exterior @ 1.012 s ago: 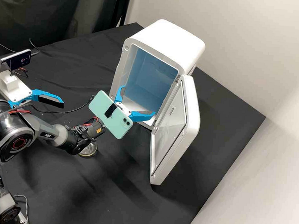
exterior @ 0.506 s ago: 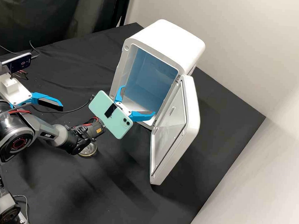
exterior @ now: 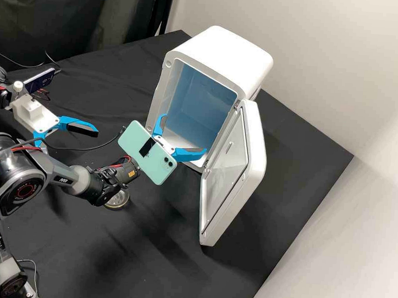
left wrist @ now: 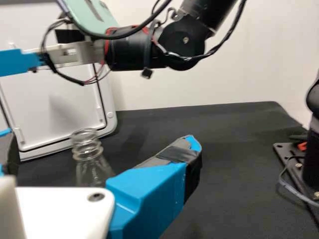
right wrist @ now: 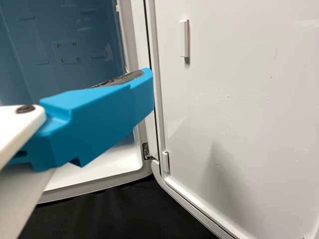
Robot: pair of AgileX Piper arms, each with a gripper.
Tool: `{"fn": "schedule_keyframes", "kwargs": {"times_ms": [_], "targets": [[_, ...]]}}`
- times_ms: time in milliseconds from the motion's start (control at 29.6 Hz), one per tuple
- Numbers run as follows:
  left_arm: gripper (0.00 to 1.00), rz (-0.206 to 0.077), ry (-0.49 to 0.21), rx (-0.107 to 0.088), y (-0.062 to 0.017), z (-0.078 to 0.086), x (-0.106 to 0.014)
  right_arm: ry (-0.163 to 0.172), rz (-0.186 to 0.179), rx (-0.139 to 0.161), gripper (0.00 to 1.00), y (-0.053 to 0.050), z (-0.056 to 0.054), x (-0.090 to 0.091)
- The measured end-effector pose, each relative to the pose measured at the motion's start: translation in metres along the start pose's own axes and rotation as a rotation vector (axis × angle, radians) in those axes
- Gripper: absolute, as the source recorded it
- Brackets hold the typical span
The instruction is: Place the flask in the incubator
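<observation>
My right gripper (exterior: 183,134): spread wide, empty, at incubator (exterior: 223,60) mouth | left gripper (exterior: 70,133): parted, empty, 9 o'clock of incubator | flask (left wrist: 88,160): upright on bench (exterior: 110,251), 7 o'clock of incubator, beneath my right arm (exterior: 83,182).

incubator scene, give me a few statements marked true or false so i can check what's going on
1. The incubator has its door swung open. True.
2. The flask sits inside the incubator. False: it stands on the bench, outside the incubator.
3. The right tool is gripping the flask. False: it is open and empty, at the incubator's opening.
4. The flask is upright with no cap on its neck. True.
</observation>
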Motion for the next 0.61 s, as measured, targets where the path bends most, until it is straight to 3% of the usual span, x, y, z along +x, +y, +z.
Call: {"fn": "schedule_keyframes", "kwargs": {"times_ms": [169,304,607], "targets": [[1.0,-0.002,0.021,0.019,-0.0023,-0.015,-0.018,0.0,0.0,0.0,1.0,0.0,0.0,0.0],[1.0,0.023,0.044,0.029,-0.0012,-0.027,-0.026,0.0,0.0,0.0,1.0,0.0,0.0,0.0],[1.0,-0.024,0.062,0.031,-0.0105,-0.036,-0.037,0.0,0.0,0.0,1.0,0.0,0.0,0.0]]}}
